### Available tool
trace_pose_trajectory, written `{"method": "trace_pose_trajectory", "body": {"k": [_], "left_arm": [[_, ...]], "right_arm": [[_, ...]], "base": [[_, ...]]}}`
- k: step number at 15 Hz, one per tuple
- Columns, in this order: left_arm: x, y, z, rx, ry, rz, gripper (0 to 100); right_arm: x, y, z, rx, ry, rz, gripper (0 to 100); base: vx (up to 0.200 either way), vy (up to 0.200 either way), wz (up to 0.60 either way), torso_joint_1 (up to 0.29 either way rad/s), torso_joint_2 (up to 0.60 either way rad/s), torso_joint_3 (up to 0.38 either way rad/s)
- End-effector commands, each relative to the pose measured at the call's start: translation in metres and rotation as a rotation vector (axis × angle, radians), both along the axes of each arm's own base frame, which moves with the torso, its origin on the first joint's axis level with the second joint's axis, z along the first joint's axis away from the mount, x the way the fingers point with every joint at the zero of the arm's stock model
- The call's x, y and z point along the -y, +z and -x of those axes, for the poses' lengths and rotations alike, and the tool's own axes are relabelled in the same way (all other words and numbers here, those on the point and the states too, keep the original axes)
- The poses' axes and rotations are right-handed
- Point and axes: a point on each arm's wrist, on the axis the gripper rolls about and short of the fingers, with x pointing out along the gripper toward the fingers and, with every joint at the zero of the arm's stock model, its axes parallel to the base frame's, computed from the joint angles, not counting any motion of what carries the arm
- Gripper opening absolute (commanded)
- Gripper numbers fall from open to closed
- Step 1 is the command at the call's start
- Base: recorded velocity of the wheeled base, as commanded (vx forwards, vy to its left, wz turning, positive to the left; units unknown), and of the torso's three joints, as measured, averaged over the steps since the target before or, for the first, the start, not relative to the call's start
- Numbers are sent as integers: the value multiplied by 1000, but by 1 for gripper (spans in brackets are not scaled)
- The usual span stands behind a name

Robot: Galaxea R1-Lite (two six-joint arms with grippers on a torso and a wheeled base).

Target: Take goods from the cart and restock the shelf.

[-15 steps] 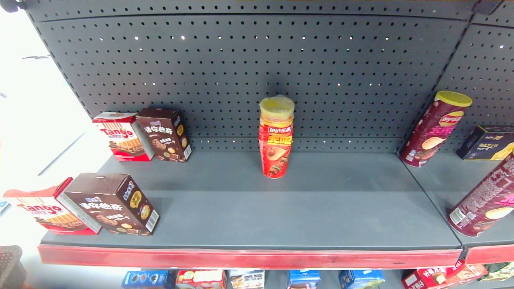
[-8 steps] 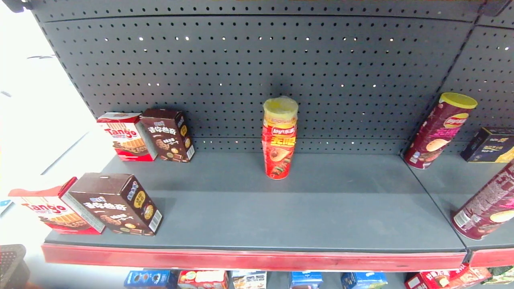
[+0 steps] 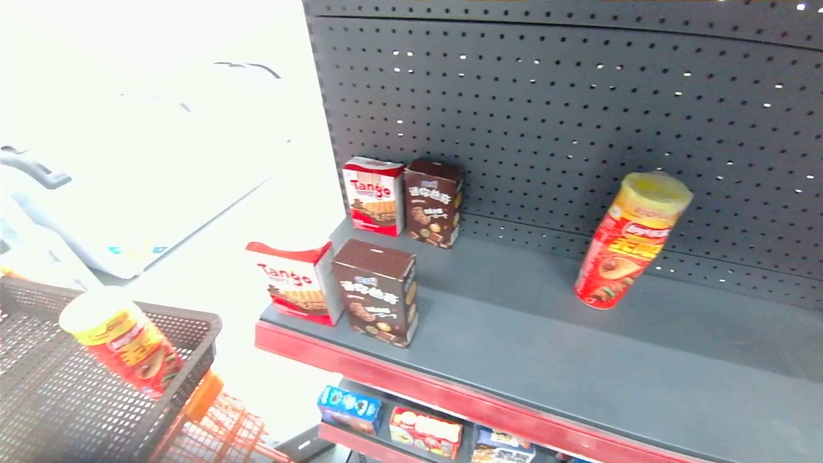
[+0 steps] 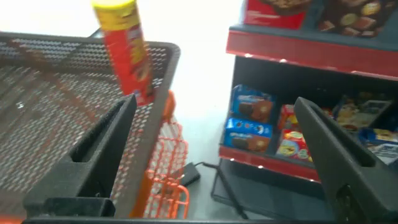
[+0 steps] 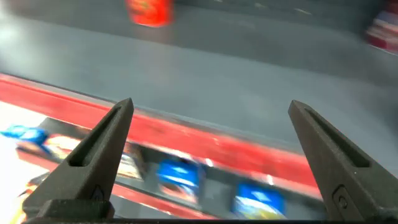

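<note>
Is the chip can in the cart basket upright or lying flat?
Upright: the chip can rises from the basket floor with its yellow lid on top, and in the left wrist view it stands above the rim.

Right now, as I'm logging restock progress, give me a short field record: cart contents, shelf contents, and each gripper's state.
cart: black mesh basket, one red chip can with yellow lid inside
shelf: grey metal shelf, one matching red can standing near the pegboard back
boxes: two red-and-white wafer boxes, each beside a brown cookie box, at the shelf's left end
left gripper: open, empty, near the basket
right gripper: open, empty, facing the shelf
</note>
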Motion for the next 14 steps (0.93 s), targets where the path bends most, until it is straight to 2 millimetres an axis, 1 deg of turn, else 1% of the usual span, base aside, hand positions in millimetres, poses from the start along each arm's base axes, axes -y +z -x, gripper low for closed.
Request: {"method": "trace_pose_trajectory", "body": {"k": [1,14], "left_arm": [[0,0,0,1,-2,0,100],[0,0,0,1,-3,-2,100]], "right_arm": [[0,0,0,0,1,-1,100],[0,0,0,0,1,-1,100]], "base": [[0,0,600,2,2,2],[0,0,0,0,0,0]]}}
